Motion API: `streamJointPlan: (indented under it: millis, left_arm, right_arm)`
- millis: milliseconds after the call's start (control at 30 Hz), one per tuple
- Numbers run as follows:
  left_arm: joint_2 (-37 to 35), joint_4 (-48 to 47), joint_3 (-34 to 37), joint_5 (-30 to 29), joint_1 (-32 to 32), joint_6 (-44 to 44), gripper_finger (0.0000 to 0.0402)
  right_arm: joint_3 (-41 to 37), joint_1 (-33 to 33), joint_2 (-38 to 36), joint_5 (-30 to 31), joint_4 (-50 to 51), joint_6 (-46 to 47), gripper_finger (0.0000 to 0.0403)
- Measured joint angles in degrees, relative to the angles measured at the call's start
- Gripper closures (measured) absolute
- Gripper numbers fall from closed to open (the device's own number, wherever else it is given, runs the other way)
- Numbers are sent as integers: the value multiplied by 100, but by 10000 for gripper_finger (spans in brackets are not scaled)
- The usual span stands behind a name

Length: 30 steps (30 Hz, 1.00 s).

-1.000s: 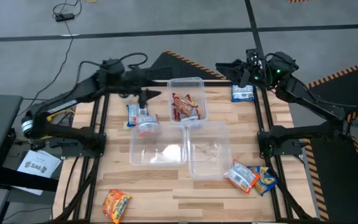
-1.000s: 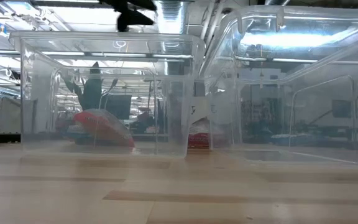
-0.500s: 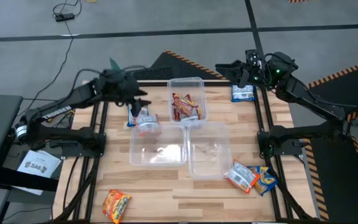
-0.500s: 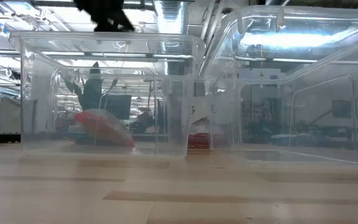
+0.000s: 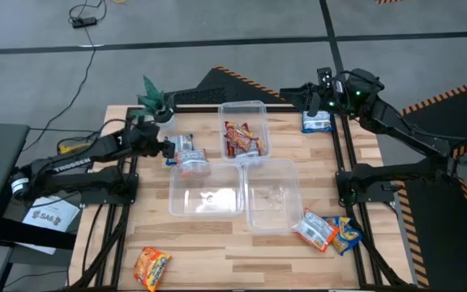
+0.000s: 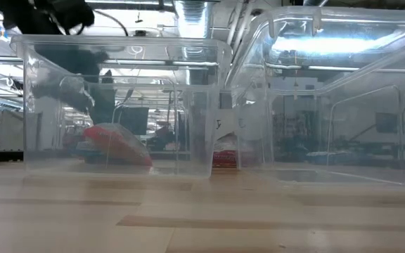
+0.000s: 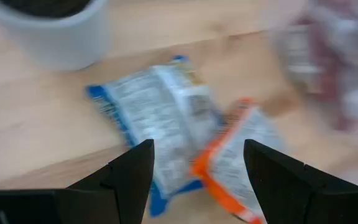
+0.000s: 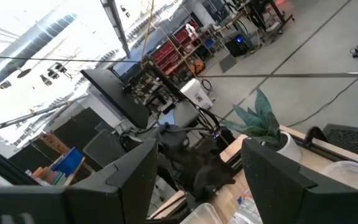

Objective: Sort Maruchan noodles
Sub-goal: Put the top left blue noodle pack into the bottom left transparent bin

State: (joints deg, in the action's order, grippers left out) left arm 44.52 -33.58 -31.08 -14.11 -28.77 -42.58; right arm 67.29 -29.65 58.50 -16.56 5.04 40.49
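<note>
At the worktop's [image 5: 217, 243] far left, the left gripper [image 7: 191, 180] is hovering with jaws spread over a blue-and-white noodle packet [image 7: 151, 118] and an orange-and-white one [image 7: 241, 155], which are lying overlapped beside a white plant pot [image 7: 48, 31]. The right gripper [image 5: 310, 97] is waiting with jaws released near a blue packet [image 5: 317, 122]. Red packets [image 5: 242, 139] are sitting in the far clear bin [image 5: 259, 109].
</note>
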Motion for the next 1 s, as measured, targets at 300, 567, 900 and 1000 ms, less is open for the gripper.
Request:
streamJointPlan:
  millis: [300,567,900,1000]
  left_arm:
    - [611,710,603,-474,0,-1094,168]
    - [1058,1920,1119,-370,0,-1759,168]
    - [1458,2318,1358,-446,2,-1725,189]
    - [1459,2336,1358,-472,0,-1585,244]
  right_arm:
    - [0,0,0,8,37,0,148]
    - [0,0,8,15,55,0,148]
    - [0,0,11,15,59,0,148]
    - [0,0,11,13,59,2,148]
